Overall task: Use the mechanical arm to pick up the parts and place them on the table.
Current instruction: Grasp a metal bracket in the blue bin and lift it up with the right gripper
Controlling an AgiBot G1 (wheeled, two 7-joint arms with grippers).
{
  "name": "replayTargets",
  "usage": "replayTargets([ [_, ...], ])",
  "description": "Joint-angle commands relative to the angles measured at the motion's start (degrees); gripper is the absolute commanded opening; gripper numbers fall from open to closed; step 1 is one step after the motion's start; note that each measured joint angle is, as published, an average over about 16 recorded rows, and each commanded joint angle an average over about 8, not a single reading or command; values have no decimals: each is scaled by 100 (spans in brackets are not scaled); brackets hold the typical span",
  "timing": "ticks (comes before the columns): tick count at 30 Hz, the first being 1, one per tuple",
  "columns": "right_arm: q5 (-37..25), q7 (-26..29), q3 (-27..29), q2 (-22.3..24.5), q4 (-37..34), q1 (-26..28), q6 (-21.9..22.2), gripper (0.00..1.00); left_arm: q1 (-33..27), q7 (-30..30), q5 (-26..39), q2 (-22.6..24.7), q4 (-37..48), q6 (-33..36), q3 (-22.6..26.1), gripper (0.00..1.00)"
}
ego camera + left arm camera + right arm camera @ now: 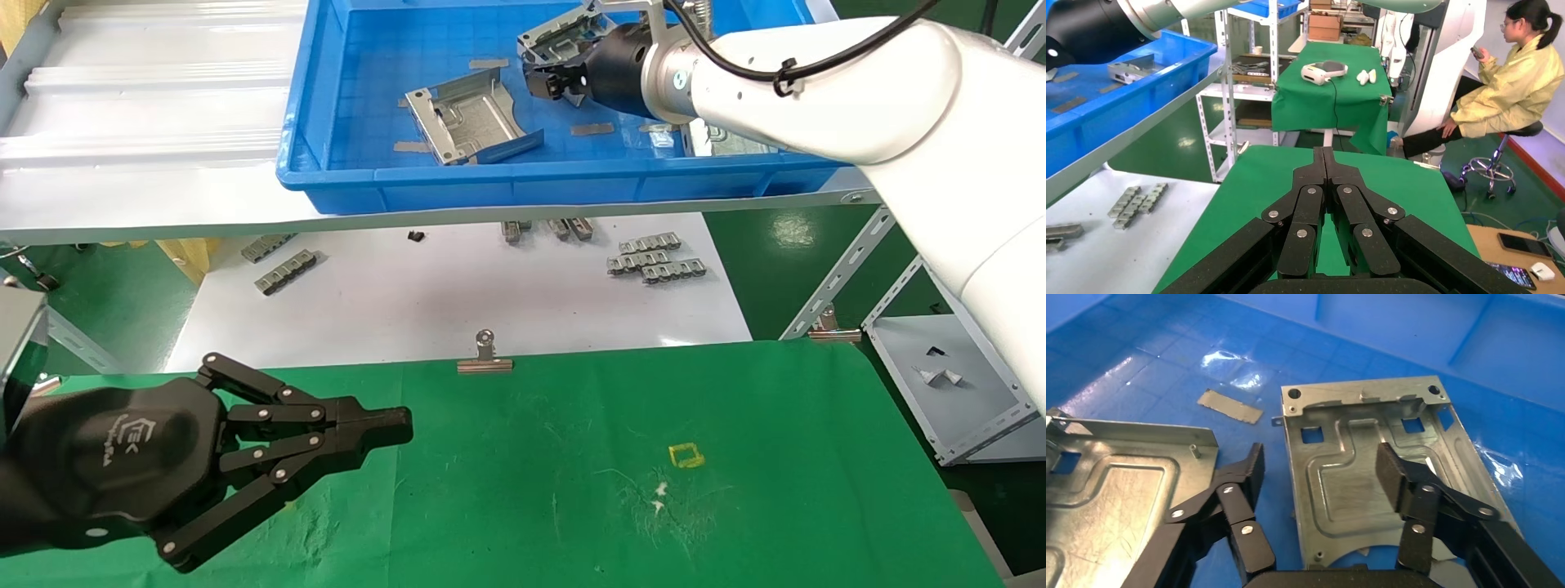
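Note:
My right gripper (546, 84) is inside the blue tray (490, 192), low over the parts. In the right wrist view it (1321, 471) is open. One finger (1251, 471) is over the tray floor and the other over a silvery stamped plate (1340, 478), so the jaws straddle that plate's edge. A second plate (1119, 496) lies beside it. The head view shows a plate (470, 122) in the tray's middle, one (564, 37) by the gripper, and one (727, 143) mostly hidden behind the arm. My left gripper (400, 425) is shut and empty above the green table (572, 490), and shows shut in its wrist view (1322, 153).
A white board (458, 302) below the tray shelf holds grey toothed strips (654, 257). A binder clip (485, 355) sits at the mat's far edge, and a yellow square outline (685, 455) marks the mat. A flat grey strip (1229, 406) lies in the tray. A seated person (1511, 79) is beyond the table.

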Motion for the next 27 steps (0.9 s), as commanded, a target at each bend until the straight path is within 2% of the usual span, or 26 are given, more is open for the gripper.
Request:
replayTargets([
  [1,22,171,-165,1,27,8,90,0,0,0,0,0,0,0,0,0],
  [10,118,553,-745,11,274,34,390,0,0,0,0,0,0,0,0,0],
  [27,298,768,-1418,46,280,174,611,0,0,1,-1,0,0,0,1,0],
])
